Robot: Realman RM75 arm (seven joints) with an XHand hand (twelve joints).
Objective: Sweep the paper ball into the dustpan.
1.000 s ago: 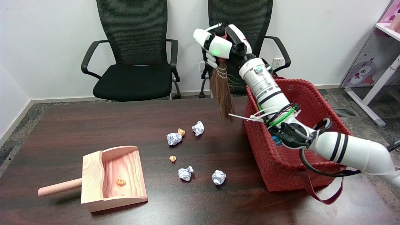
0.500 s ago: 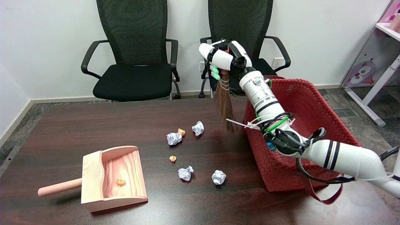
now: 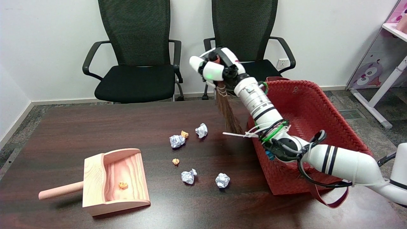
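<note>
While the right hand (image 3: 214, 68) clenched the handle of a small brown bristle broom (image 3: 226, 109), the brush hung tilted above the dark wooden table (image 3: 95, 127), just beside the woven red basket (image 3: 305, 105). White crumpled paper balls lay apart on the tabletop: one (image 3: 201, 130) near the bristle tips, one (image 3: 176, 141) touching a small orange scrap (image 3: 184, 134), two more (image 3: 188, 176) (image 3: 222, 180) nearer the front. Well to the left sat the pale wooden dustpan (image 3: 95, 184), with an orange scrap (image 3: 122, 185) inside it.
</note>
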